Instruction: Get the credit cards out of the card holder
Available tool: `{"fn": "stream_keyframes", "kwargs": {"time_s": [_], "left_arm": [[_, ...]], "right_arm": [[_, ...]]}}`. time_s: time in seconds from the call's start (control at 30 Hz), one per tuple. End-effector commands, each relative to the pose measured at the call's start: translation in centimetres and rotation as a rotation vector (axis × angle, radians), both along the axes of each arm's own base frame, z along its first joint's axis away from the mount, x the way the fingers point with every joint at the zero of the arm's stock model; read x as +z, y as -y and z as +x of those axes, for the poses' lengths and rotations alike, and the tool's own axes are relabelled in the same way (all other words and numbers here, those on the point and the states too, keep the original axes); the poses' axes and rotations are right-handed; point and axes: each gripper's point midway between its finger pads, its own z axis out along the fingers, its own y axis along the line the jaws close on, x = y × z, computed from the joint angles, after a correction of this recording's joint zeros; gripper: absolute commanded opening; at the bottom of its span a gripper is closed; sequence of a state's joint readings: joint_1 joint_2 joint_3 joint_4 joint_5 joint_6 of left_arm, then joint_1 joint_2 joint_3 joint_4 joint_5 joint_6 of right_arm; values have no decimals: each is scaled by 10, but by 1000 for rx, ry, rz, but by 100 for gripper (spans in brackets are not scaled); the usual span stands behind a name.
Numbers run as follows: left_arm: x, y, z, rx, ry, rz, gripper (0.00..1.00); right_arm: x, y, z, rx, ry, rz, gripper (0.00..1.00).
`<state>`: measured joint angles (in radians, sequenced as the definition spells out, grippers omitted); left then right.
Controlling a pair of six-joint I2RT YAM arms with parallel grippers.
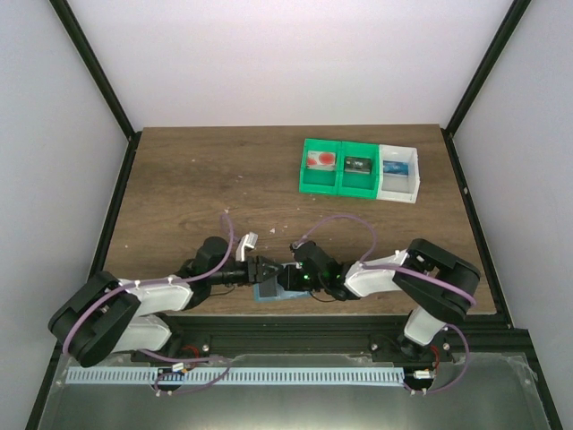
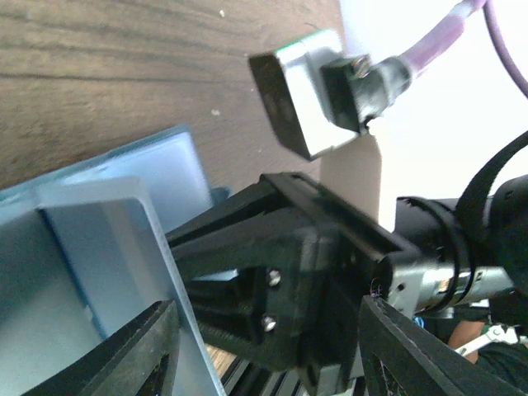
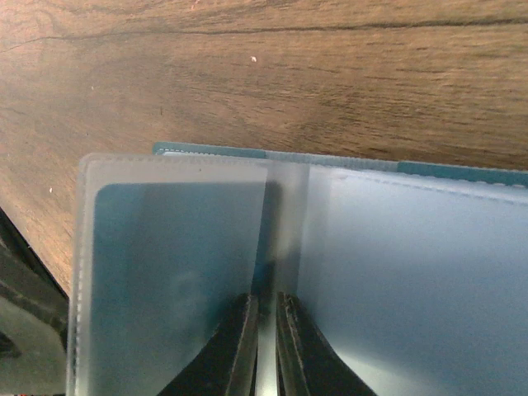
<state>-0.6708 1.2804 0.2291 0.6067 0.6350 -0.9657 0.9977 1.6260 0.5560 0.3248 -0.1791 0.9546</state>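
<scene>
The left end effector (image 2: 266, 313) has its jaws set wide and clamps nothing. Its own camera shows what the top view cannot: a light-blue panel of the holder (image 2: 107, 239) stands tilted up against its left finger (image 2: 140, 355). The right arm's black end effector fills the space ahead between the fingers. From above, both end effectors meet over the holder at the bench's (image 1: 197, 188) near edge, and they hide most of it.

The right end effector (image 3: 266, 301) is all but closed, its fingers (image 3: 239, 346) slightly apart over the holder's fold. Only this wrist view shows the two frosted pockets on either side of the fingers. A dark teal rectangle shows through the left one; whether it is a card I cannot tell.

Well beyond the right end effector and to its right are a green bin (image 1: 340, 188) and, touching it, a white bin (image 1: 400, 197). Only the top view shows them, with cards (image 1: 320, 161) one to a compartment: reddish, dark, blue.
</scene>
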Motion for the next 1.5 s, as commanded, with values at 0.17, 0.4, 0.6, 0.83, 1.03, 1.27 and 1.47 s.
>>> {"fn": "stream_keyframes", "kwargs": {"time_s": [0.17, 0.4, 0.6, 0.83, 1.03, 1.27, 1.47], "left_arm": [[15, 14, 8, -21, 41, -49, 62], [11, 26, 8, -40, 30, -63, 62], [22, 34, 10, -63, 50, -97, 62], [-2, 16, 12, 6, 36, 47, 62], [-20, -1, 7, 46, 3, 104, 57], [-32, -10, 6, 57, -13, 135, 55], [-46, -14, 3, 51, -31, 166, 54]], "right_arm": [[12, 39, 5, -108, 71, -116, 13], [43, 76, 9, -201, 172, -136, 23], [75, 64, 4, -150, 211, -27, 24], [73, 46, 3, -80, 188, -28, 25], [65, 30, 2, -23, 162, -35, 25], [48, 25, 4, -15, 117, -92, 24], [14, 43, -2, -55, 60, -175, 21]]}}
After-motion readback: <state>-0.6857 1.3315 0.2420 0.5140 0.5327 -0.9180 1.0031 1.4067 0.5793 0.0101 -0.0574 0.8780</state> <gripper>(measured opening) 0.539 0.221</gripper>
